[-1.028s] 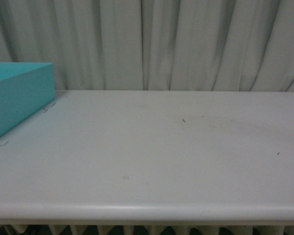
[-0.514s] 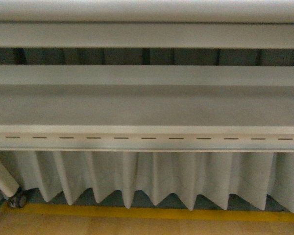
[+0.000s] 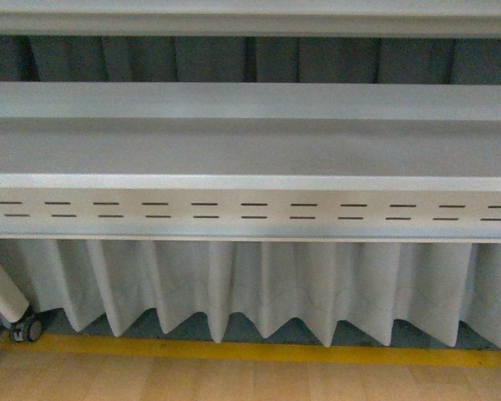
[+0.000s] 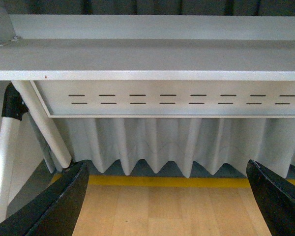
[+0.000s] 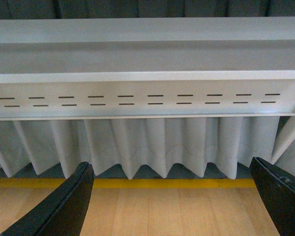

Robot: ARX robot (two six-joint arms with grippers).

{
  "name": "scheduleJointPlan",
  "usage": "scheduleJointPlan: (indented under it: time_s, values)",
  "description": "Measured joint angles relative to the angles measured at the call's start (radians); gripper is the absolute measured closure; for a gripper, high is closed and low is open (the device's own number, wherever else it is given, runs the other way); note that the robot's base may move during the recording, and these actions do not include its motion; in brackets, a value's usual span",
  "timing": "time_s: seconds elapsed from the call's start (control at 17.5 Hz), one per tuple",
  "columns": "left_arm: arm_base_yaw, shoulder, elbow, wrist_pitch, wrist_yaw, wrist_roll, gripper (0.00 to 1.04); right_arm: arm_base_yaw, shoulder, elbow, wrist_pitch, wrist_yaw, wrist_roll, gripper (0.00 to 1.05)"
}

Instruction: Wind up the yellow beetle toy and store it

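The yellow beetle toy is out of view in all three views. My left gripper (image 4: 172, 196) is open and empty, its two black fingers (image 4: 49, 206) spread wide over the wooden floor. My right gripper (image 5: 172, 196) is open and empty too, its black fingers (image 5: 280, 196) wide apart over the floor. Neither gripper shows in the front view. All views look at the table from below its top, at its front side.
A white table edge (image 3: 250, 180) with a slotted apron (image 3: 250, 213) spans the front view, a white pleated skirt (image 3: 259, 288) below it. A yellow floor line (image 3: 250, 352) runs on wooden floor. A white leg with a caster (image 3: 27, 330) stands at left.
The front view has dropped from the tabletop with a teal box to below the table's edge, showing apron, skirt and floor. It has since shifted slightly further.
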Motion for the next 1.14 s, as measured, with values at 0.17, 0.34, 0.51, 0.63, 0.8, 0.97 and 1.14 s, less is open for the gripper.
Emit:
scheduleJointPlan:
  time_s: [0.17,0.34,0.51,0.63,0.8,0.97,1.14]
  values:
    - [0.0,0.0,0.0,0.001,0.0,0.0,0.07,0.0,0.0,0.0,0.0,0.0,0.0,0.07]
    - [0.0,0.0,0.0,0.001,0.0,0.0,0.07,0.0,0.0,0.0,0.0,0.0,0.0,0.07]
    - [0.0,0.0,0.0,0.001,0.0,0.0,0.07,0.0,0.0,0.0,0.0,0.0,0.0,0.07]
    - [0.0,0.0,0.0,0.001,0.0,0.0,0.07,0.0,0.0,0.0,0.0,0.0,0.0,0.07]
    - [0.0,0.0,0.0,0.001,0.0,0.0,0.07,0.0,0.0,0.0,0.0,0.0,0.0,0.07]
    - [0.0,0.0,0.0,0.001,0.0,0.0,0.07,0.0,0.0,0.0,0.0,0.0,0.0,0.07]
    - [0.0,0.0,0.0,0.001,0.0,0.0,0.07,0.0,0.0,0.0,0.0,0.0,0.0,0.07]
